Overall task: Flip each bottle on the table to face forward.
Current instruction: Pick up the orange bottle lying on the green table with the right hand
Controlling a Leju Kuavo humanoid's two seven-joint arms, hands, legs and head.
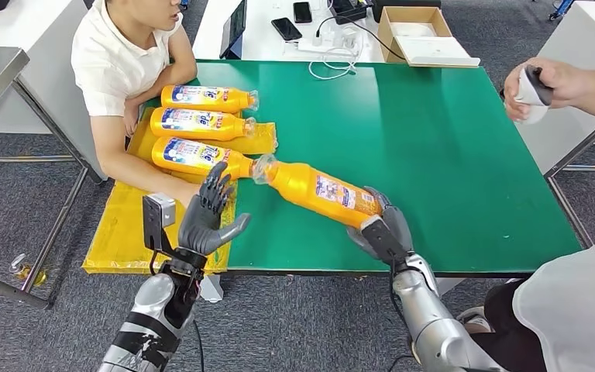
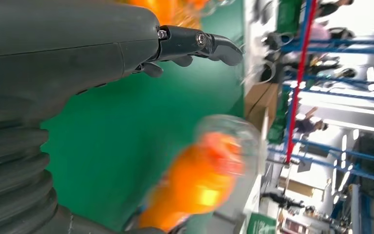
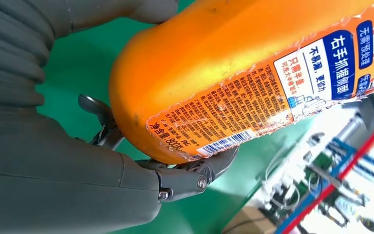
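Your right hand [image 1: 383, 230] is gripping the base of an orange bottle [image 1: 321, 192] that is tilted in the air above the green surface [image 1: 434, 139], its clear cap pointing toward the three bottles on the left. In the right wrist view, your fingers [image 3: 195, 178] are wrapping under the bottle's [image 3: 233, 73] rounded bottom end, and the back label with small print and a barcode is facing the camera. Your left hand [image 1: 209, 213] is hovering open near the surface's front left edge, fingers spread and holding nothing, just beside the cap of the nearest lying bottle [image 1: 197, 156]. Two more bottles [image 1: 201, 124] [image 1: 208, 98] are lying behind it in a row, all three resting on a yellow sheet [image 1: 128, 225]. A seated person [image 1: 124, 54] is leaning an arm beside that row. Another person's hand [image 1: 546, 85] is holding a small device at the far right.
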